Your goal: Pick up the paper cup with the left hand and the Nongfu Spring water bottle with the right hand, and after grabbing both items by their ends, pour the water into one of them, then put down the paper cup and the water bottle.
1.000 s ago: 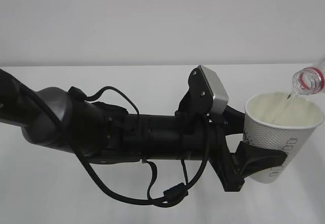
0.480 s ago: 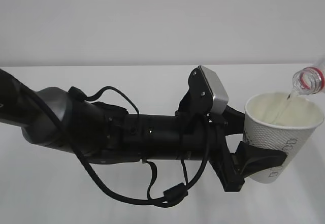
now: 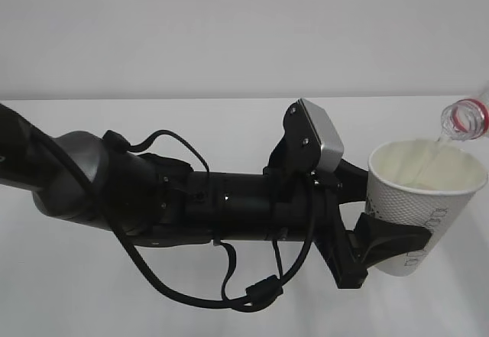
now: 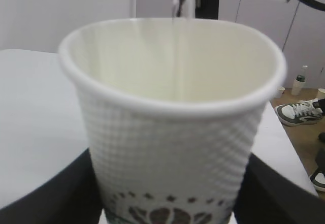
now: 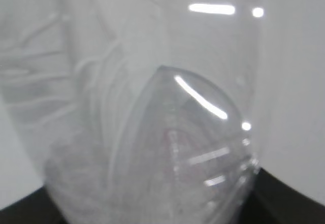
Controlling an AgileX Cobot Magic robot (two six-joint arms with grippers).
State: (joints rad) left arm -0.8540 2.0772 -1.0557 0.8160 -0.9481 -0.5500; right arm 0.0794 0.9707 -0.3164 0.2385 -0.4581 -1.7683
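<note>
The bench [image 3: 229, 111], white and bare, runs back to a plain wall. The left arm [image 3: 191, 199] lies across most of the ext. view, wrist cam [image 3: 321, 142] on top and loose cables [image 3: 229, 295] hanging below. Its claw [image 3: 386, 241] is clenched round the lower part of the cup [image 3: 424, 199], holding it upright and clear of the bench, at the right side of the view. The bottle [image 3: 466, 117] is tipped in from the top right corner, only neck and red ring showing, mouth just above the cup's far rim. Vs. half a sec ago the bottle mouth looks slightly higher and the stream under it fainter; cup and arm haven't shifted. From the left wrist cam a thin thread of water [image 4: 176, 56] still falls into the cup, so I'd guess the pour is easing off, w/ set-down next. The right claw is clenched on the bottle's base end, dark fingers [image 5: 284, 198] showing at the frame bottom. Off the bench edge: shoes [image 4: 299, 109] on the floor, nothing in the way.
</note>
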